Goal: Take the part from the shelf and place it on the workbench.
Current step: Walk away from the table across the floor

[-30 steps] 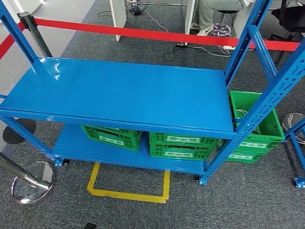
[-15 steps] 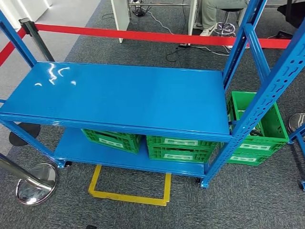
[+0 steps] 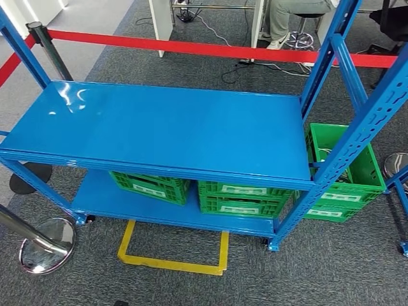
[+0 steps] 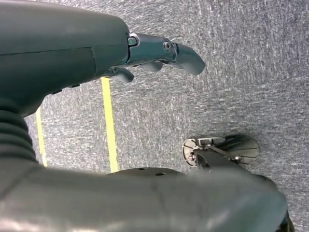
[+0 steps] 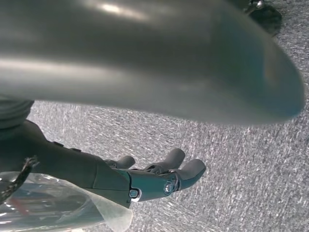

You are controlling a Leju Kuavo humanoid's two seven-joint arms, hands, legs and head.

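The blue metal shelf (image 3: 163,127) stands in front of me in the head view, and its top board is bare. My right hand (image 5: 146,179) hangs over grey carpet with its fingers nearly straight. Clear plastic shows beside the back of the hand, and the open palm holds nothing. My left hand (image 4: 153,50) also hangs over the carpet, fingers extended and apart, with nothing in it.
Green crates (image 3: 149,186) (image 3: 240,196) sit on the lower board, and another (image 3: 344,175) stands past the right upright. A yellow floor mark (image 3: 173,261) lies before the shelf. Red barrier tape (image 3: 192,48) runs behind, a stanchion base (image 3: 46,243) sits at left, and a seated person (image 3: 289,16) is beyond.
The whole head picture has swayed slightly, so the camera moved. The shelf and crates themselves stay put.
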